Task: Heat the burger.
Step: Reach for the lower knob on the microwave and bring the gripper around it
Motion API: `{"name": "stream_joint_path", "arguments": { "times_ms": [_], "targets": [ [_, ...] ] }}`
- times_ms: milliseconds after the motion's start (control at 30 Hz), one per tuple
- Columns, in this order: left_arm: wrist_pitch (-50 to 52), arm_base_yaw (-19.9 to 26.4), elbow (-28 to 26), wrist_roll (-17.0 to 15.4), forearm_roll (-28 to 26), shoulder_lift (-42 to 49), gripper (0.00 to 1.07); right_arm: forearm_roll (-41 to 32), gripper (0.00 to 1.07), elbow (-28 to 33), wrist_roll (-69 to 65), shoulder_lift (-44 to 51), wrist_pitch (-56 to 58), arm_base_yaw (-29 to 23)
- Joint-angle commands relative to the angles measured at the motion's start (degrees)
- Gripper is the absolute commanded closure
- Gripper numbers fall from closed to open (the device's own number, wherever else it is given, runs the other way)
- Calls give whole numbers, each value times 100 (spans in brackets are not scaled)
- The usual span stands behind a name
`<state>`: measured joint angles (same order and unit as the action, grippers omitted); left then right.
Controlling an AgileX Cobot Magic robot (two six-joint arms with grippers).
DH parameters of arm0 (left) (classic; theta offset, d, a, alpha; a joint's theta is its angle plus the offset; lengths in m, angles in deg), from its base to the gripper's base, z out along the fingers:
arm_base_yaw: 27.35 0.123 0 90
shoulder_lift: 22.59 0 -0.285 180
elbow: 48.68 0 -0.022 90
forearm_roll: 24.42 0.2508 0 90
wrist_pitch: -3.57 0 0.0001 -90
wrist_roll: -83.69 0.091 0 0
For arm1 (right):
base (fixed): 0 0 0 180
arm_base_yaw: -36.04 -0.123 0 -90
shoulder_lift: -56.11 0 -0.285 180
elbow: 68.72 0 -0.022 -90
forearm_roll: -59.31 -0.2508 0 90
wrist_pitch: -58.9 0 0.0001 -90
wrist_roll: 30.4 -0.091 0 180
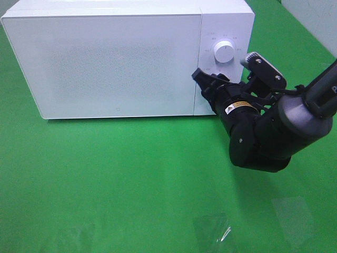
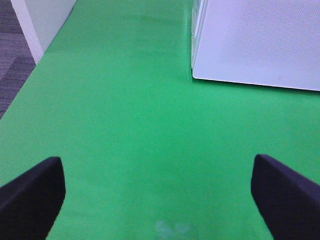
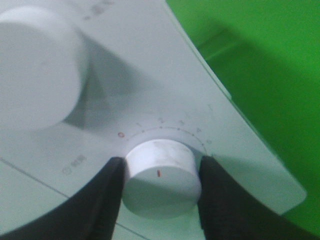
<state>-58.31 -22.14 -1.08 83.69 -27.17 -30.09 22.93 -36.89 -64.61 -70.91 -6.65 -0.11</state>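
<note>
The high camera shows a white box-shaped microwave oven (image 1: 105, 58) standing on a flat green table cover (image 1: 105, 174), its speckled door closed. On the control panel the round white upper knob (image 1: 225, 52) is in plain sight. The right arm reaches in from the right and covers the panel below that knob. A crumpled piece of clear film (image 1: 213, 229) lies on the cover near the front edge, well apart from the oven.

Only the right wrist camera shows what the arm hides. The right gripper (image 3: 162, 165) is closed halfway, and its 2 black fingers (image 3: 102, 200) press against opposite sides of the small white round lower knob (image 3: 160, 187). A red mark on the knob's rim faces the camera, and a printed scale runs from a red 0 up past 4 around the knob.

The left wrist camera alone shows the left gripper (image 2: 160, 200). Its jaws are spread wide over bare green cover with nothing between them, and the oven's corner lies ahead and well apart.

The burger shows in none of the 3 views, so its place cannot be told.
</note>
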Motion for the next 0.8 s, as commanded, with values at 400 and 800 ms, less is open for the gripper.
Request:
{"name": "stream_joint_path", "arguments": {
  "times_ms": [400, 800],
  "targets": [
    [80, 11, 6, 0, -11, 34, 11, 882, 107, -252, -5048, 92, -401, -6],
    [80, 11, 6, 0, -11, 34, 11, 539, 100, -252, -4721, 92, -424, 11]
  ]
}}
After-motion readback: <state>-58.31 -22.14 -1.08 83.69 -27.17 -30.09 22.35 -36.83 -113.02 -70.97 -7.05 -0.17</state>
